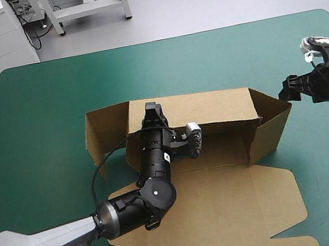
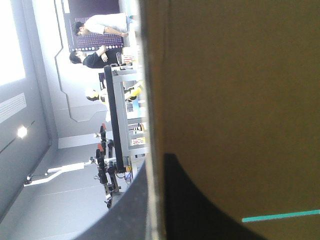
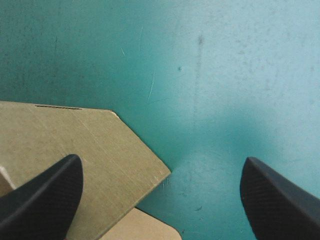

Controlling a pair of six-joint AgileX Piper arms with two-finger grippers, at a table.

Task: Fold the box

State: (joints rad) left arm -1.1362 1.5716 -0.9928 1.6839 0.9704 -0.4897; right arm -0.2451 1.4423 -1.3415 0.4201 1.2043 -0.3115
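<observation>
While the left gripper (image 1: 152, 113) bites down on the far wall of the box (image 1: 213, 111), the right one waits out at the side, and that's the relation to watch. From above, the brown box sits mid-table on the teal-green cover (image 1: 43, 118), its long axis running left to right, far wall and right end wall raised, the lid panel lying flat toward the robot. In the left wrist view, the left gripper (image 2: 157, 160) is all but closed with the board's edge (image 2: 235, 100) sandwiched between its black fingers, so it is pinning that wall near the left end.

Over to the right gripper (image 1: 289, 88): it hangs just off the box's right end, apart from it. Its own view shows the right gripper (image 3: 161, 165) spread wide and empty, with bare cover between the fingers and a slanted corner of board (image 3: 90, 145) beside one finger. The box lies inward from it, toward the table's middle, so I judge the right arm is the one to work that end wall.
</observation>
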